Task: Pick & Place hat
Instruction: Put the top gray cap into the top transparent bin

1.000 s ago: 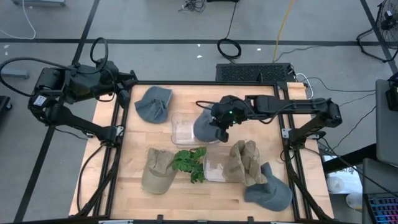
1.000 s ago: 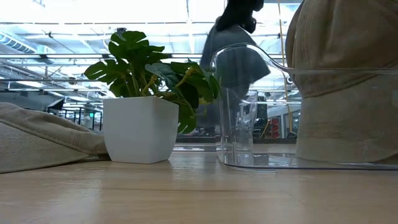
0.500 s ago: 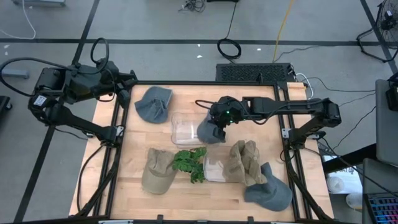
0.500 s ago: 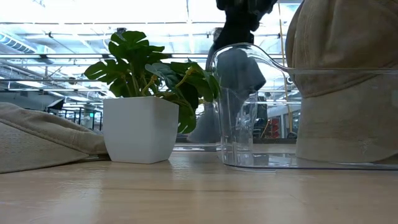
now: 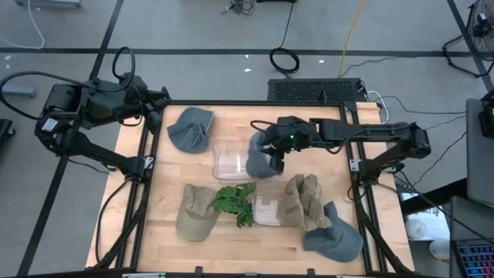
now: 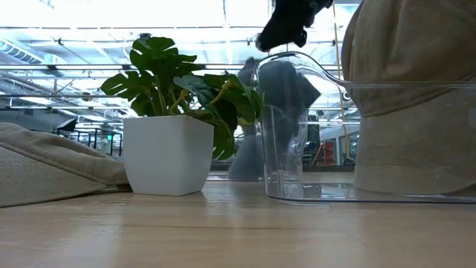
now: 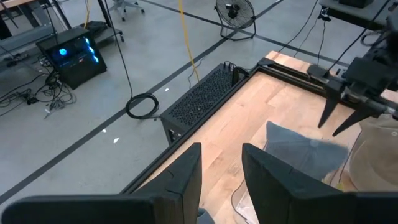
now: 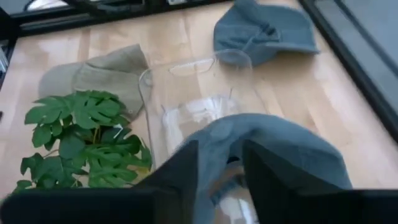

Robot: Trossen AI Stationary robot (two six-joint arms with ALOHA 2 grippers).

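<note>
A grey hat (image 5: 259, 161) lies draped over the right end of a clear container (image 5: 228, 159) in the middle of the table. It also shows in the left wrist view (image 7: 303, 153) and the right wrist view (image 8: 273, 149). Its lower edge (image 6: 245, 160) reaches down toward the table. My right gripper (image 5: 275, 153) is open just above the hat, its fingers spread over the crown (image 7: 336, 127). My left gripper (image 5: 154, 117) is open and empty at the table's far left corner.
Another grey hat (image 5: 191, 127) lies at the far left. A tan hat (image 5: 196, 213) and a potted plant (image 5: 235, 203) sit near the front. A second clear container (image 5: 267, 210) holds a tan hat (image 5: 302, 201). A third grey hat (image 5: 333, 236) lies at the near right.
My right gripper has lowered the grey hat onto the right end of the clear container, let go of it and shifted a little toward the table's right edge. The hat, which hung below the fingers, now lies slumped over the container's rim.
</note>
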